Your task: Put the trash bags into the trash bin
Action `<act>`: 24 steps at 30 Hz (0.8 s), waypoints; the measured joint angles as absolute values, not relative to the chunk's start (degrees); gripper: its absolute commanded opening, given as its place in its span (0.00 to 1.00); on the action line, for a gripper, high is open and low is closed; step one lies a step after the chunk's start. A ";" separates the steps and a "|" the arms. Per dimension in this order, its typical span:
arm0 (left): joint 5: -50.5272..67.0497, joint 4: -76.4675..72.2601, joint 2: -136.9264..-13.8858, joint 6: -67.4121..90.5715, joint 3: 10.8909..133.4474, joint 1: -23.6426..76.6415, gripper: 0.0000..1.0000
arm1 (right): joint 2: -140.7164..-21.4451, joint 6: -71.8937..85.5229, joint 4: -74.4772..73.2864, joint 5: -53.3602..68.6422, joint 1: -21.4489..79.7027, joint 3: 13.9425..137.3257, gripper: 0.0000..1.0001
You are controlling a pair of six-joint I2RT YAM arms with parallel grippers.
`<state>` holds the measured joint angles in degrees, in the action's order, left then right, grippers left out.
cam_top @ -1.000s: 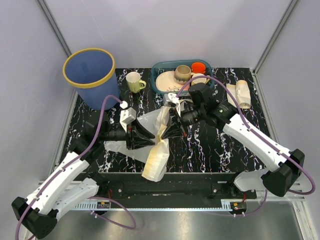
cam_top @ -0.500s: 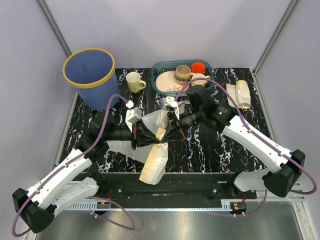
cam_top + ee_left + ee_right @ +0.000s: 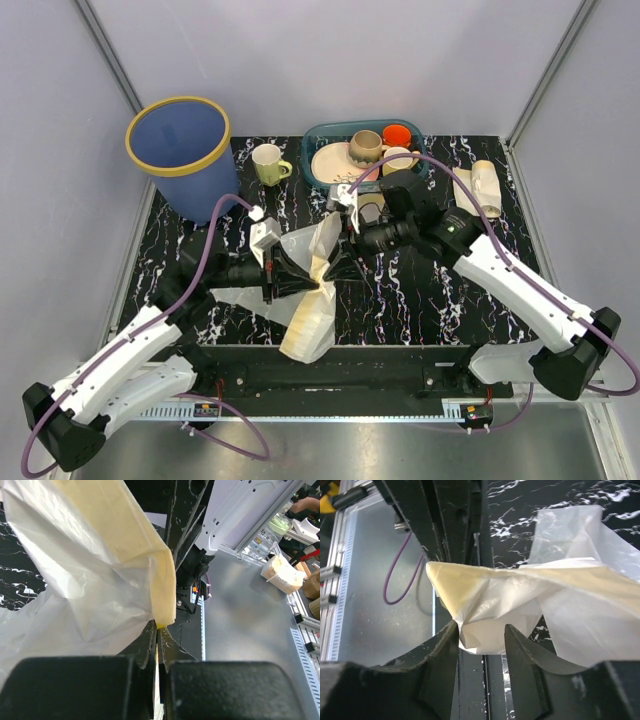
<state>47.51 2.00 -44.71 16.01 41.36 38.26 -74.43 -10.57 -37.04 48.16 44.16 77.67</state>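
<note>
Pinches the trash bag tight in the left gripper, with the right gripper parted round a fold, and risks snagging it there and tearing the film.

Black marble table: pale green mug upright at the back, handle to the right, just left of teal basket. In the basket: cream plate, tan mug, orange cup, white mug.
</note>
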 measured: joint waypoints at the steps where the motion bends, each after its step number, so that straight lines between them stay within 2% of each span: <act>1: 47.18 1.93 -44.69 16.58 41.32 38.26 0.00 | -74.06 -9.67 -37.10 46.50 44.05 77.67 0.42; 3: 46.39 1.76 -44.80 17.54 41.23 38.24 0.00 | -72.88 -7.31 -37.21 43.18 43.90 77.73 0.34; 5: 45.78 1.63 -45.08 18.22 41.21 38.24 0.00 | -71.90 -5.69 -37.36 41.23 43.88 78.13 0.33; 6: 45.52 1.58 -45.28 18.50 41.21 38.24 0.00 | -71.42 -4.91 -37.50 40.64 43.86 78.50 0.37; 7: 45.21 1.58 -45.54 18.65 41.21 38.24 0.00 | -71.13 -4.12 -37.63 40.38 43.86 78.96 0.49; 8: 44.86 1.58 -45.84 18.76 41.21 38.24 0.00 | -70.89 -3.01 -37.58 40.36 43.86 79.46 0.57; 9: 44.38 1.61 -46.24 18.92 41.21 38.24 0.00 | -70.74 -1.65 -37.47 40.47 43.86 79.81 0.62; 11: 43.55 1.63 -46.87 18.90 41.23 38.26 0.00 | -70.70 1.45 -37.08 41.19 43.86 80.03 0.64; 20: 40.91 2.11 -47.90 18.37 41.23 39.00 0.00 | -75.29 9.15 -34.65 40.95 43.86 80.05 0.53; 21: 40.86 2.11 -47.90 18.24 41.23 39.13 0.00 | -75.94 9.54 -34.39 40.93 43.86 80.05 0.44; 23: 40.86 2.11 -47.92 18.11 41.23 39.31 0.00 | -77.06 10.04 -33.76 40.97 43.86 80.05 0.35; 24: 40.84 2.11 -47.92 18.00 41.23 39.40 0.00 | -77.54 10.35 -33.52 40.97 43.86 80.05 0.25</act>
